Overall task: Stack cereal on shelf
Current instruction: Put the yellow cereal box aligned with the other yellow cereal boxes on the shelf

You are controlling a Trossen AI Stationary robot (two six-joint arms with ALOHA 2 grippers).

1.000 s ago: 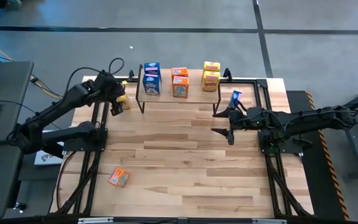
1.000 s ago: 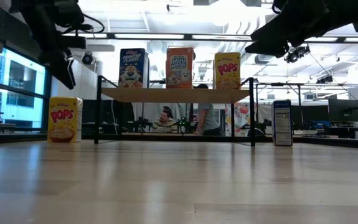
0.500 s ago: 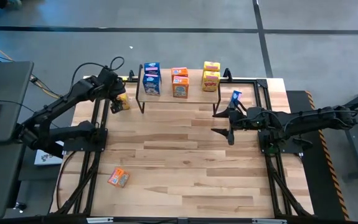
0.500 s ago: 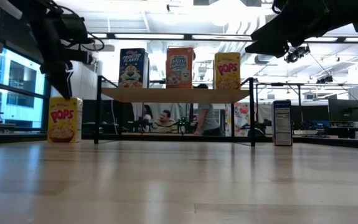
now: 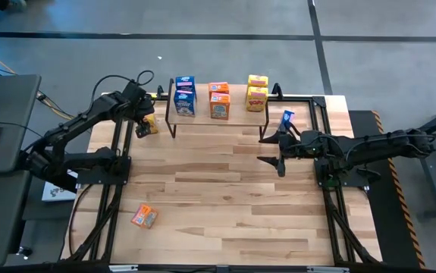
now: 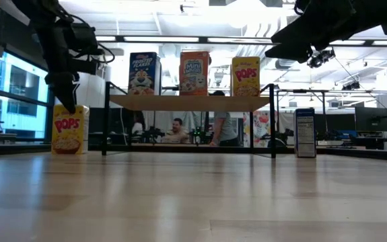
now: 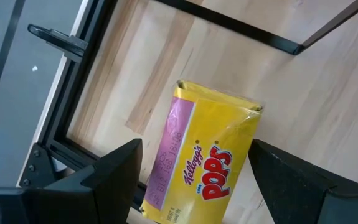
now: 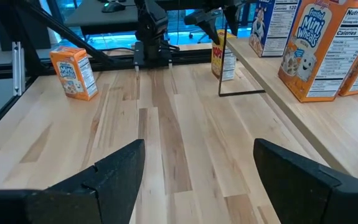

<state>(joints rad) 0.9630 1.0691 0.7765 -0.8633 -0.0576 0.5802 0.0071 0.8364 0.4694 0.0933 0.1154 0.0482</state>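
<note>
Left gripper (image 7: 191,168) hangs right over the yellow cereal box (image 7: 207,162), which stands on the table (image 5: 225,197) just left of the shelf (image 6: 190,102). Fingers spread wide, one each side of the box, nothing held. Step in hand looks like the pick approach. Next: drop straight down, close on the box sides, lift to the shelf top. Right gripper (image 5: 269,149) waits open and empty beside the shelf's right end.
</note>
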